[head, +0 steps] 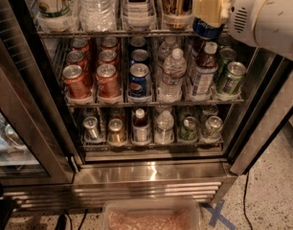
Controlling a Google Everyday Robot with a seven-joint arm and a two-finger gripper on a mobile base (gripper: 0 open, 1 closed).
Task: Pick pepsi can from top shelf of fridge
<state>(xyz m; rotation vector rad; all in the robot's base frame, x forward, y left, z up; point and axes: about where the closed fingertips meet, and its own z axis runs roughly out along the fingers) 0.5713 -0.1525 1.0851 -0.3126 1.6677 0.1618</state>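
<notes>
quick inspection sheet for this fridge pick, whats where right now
surface: upper wire rack carries bottles.
job's things: fridge has its door open; pepsi cans are lined up in one lane of the middle rack; a dark blue pepsi can is held in the right gripper at the upper rack.
clutter: red cans, water bottles, green cans.
grippers: gripper at the upper rack's right end, holding the dark blue pepsi can.
cables: black cables on the floor by the base.
surroundings: speckled floor, blue tape cross, clear bin in front.
</notes>
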